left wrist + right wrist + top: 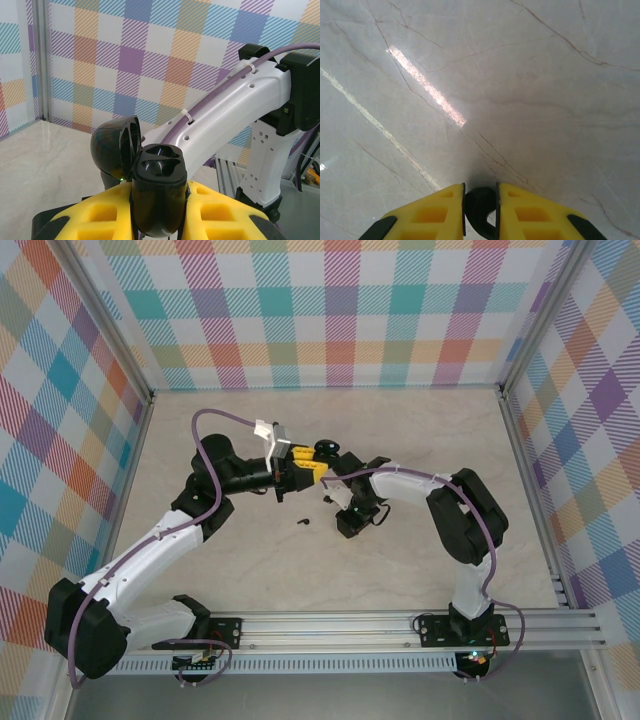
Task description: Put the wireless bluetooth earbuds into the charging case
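My left gripper (159,192) is shut on a black charging case (160,210), held upright between the yellow fingers. Its lid (115,147) hangs open to the left and both sockets look empty. From above, this gripper (312,472) holds the case (325,449) over the middle of the table. My right gripper (480,192) points down at the marble tabletop (520,75), partly open around a black earbud (481,212). In the top view the right gripper (347,523) is low, just right of the case. Another black earbud (303,521) lies loose on the table to its left.
Plaid walls (340,310) enclose the table on three sides, and an aluminium rail (400,625) runs along the near edge. The right arm's white forearm (235,110) crosses close behind the held case.
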Tool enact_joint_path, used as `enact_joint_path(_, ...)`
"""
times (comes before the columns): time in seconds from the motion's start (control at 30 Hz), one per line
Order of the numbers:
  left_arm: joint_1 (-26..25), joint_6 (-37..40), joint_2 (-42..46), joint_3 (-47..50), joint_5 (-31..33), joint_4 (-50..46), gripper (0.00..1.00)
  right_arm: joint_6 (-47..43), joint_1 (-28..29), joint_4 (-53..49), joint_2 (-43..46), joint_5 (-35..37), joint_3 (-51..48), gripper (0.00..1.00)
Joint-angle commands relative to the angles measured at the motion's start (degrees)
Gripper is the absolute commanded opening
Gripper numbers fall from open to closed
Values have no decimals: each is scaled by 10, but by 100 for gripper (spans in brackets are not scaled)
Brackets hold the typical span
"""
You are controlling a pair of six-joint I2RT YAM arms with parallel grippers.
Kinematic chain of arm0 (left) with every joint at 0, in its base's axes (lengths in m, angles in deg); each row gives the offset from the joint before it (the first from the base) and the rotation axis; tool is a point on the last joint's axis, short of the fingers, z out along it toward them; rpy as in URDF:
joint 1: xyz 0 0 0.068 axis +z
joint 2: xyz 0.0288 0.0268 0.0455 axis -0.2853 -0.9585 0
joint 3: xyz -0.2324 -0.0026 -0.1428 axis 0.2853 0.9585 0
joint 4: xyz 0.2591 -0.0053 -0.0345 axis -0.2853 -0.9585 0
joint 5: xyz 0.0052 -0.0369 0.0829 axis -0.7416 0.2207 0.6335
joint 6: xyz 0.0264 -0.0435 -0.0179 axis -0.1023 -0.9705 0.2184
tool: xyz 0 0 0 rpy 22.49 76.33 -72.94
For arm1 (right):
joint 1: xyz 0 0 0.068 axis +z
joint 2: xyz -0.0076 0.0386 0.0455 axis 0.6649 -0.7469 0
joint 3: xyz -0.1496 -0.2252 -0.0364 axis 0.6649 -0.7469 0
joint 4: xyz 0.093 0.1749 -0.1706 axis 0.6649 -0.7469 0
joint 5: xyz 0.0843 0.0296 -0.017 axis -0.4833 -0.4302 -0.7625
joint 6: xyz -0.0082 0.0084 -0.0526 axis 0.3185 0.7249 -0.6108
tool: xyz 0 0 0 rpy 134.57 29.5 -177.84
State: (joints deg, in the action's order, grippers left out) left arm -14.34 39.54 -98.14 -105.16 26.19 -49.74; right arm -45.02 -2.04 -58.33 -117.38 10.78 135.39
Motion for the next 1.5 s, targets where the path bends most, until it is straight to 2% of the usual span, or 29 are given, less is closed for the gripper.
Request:
enact_joint_path(0.0, 4, 12, 17, 1, 1, 0, 17, 22, 3, 3, -8, 36, 12, 20)
enact_joint_path(0.23, 4, 15, 20, 2, 3, -6, 17, 75, -7, 13, 2, 49, 15, 21)
enact_joint_path(0.57, 4, 18, 30, 6, 6, -9, 17, 184, -58, 54, 28, 50, -3, 21)
enact_joint_path(0.67, 4, 17, 30, 5, 6, -9, 17, 202, -69, 64, 33, 38, -10, 25)
enact_joint_path(0.83, 4, 15, 29, 5, 6, -8, 17, 193, -70, 55, 37, 31, -7, 40)
enact_joint_path(0.93, 4, 14, 30, 6, 5, -8, 17, 176, -72, 44, 42, 31, -5, 45)
enact_joint_path(1.13, 4, 13, 31, 7, 5, -6, 17, 110, -72, -5, 25, 37, 24, 47)
enact_joint_path(1.3, 4, 13, 30, 7, 6, -4, 17, 65, -72, -38, 3, 53, 49, 46)
enact_joint_path(1.47, 4, 11, 29, 5, 5, -2, 17, 40, -71, -51, -15, 39, 71, 43)
